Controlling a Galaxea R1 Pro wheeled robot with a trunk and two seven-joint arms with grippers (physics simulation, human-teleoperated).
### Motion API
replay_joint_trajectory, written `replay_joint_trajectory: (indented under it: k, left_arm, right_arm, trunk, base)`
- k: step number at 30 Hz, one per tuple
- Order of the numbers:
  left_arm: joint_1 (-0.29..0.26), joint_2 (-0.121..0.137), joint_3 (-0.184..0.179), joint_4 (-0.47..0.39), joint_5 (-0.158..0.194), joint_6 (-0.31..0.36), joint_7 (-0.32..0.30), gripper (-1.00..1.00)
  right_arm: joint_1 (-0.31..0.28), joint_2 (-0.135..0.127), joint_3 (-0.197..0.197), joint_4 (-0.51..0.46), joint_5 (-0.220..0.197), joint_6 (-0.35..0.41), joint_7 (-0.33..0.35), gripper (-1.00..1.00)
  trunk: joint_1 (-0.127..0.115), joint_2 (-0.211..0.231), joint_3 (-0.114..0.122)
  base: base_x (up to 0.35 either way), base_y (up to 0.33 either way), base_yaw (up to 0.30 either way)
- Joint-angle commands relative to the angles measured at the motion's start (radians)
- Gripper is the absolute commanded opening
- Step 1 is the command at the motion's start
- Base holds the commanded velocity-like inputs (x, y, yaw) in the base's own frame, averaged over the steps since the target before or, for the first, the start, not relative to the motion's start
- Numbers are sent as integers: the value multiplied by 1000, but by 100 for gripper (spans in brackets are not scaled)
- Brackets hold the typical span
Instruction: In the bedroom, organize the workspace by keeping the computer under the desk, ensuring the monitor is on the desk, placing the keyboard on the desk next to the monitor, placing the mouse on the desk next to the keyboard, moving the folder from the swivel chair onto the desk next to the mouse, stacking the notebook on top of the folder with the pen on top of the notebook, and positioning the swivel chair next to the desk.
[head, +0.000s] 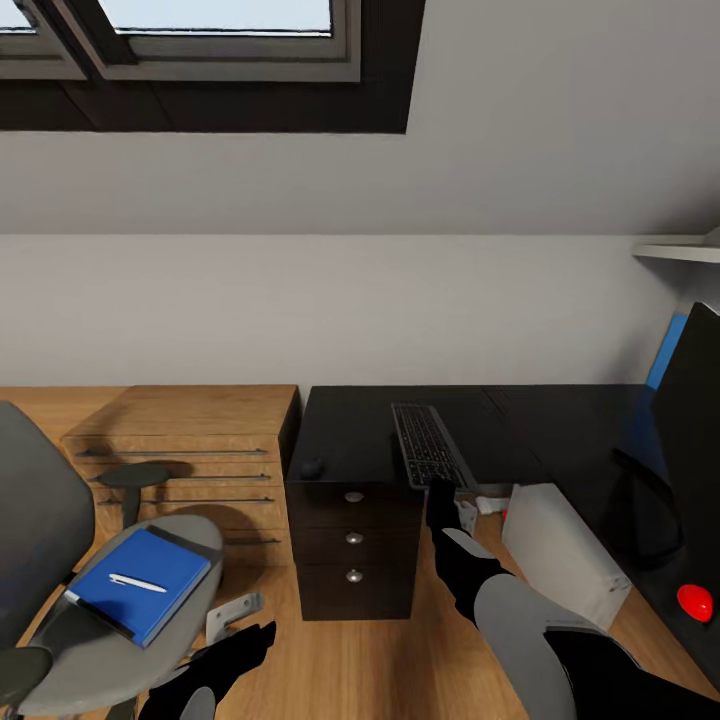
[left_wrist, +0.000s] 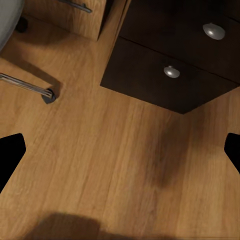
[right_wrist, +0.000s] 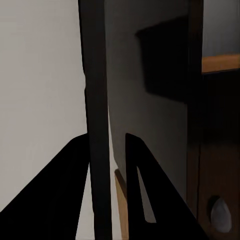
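Head cam first: I'm looking down at the desk (head: 520, 420) with its three knobbed drawers (head: 354, 545). The keyboard (head: 429, 444) is held up above the desk, its near end sticking out past the front edge, and my right gripper (head: 440, 497) sits right at that end. The mouse (head: 311, 467) is on the desk's left corner. The monitor (head: 690, 430) stands at the far right, and the computer (head: 562, 552) lies on the floor under the desk. The folder (head: 140, 583) rests on the chair (head: 60, 560) seat with the pen (head: 137, 582) on top. My left gripper (head: 235, 655) hangs low over the floor.

Left wrist: fingers (left_wrist: 11, 152) spread wide, holding nothing, above the wood floor (left_wrist: 110, 165), with the drawers beyond.

Right wrist: the fingers (right_wrist: 135, 165) straddle the keyboard's thin edge (right_wrist: 97, 125), pinching it.
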Motion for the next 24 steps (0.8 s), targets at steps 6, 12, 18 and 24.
replay_joint_trajectory:
  k: [6, 12, 18, 24]
  left_arm:
    - [-1, 2, -7, -3, 11, 2, 6, 100]
    - [-1, 3, -9, -14, 8, 1, 4, 100]
    - [1, 10, -7, -189, 1, 11, 4, 100]
    - [-15, 10, 0, -232, 0, 11, 7, 100]
  right_arm:
    - [-1, 1, -6, -1, -1, 1, 7, -100]
    - [-1, 1, -3, -2, 3, 1, 7, -100]
    - [-1, 1, -3, -1, 2, 1, 11, -100]
    - [-1, 1, -4, -2, 2, 1, 26, -100]
  trunk:
    - [0, -1, -1]
    - [0, -1, -1]
    - [0, -1, -1]
    - [0, -1, -1]
  base:
    - [-4, 0, 0]
    - [0, 0, 0]
    - [0, 0, 0]
    - [0, 0, 0]
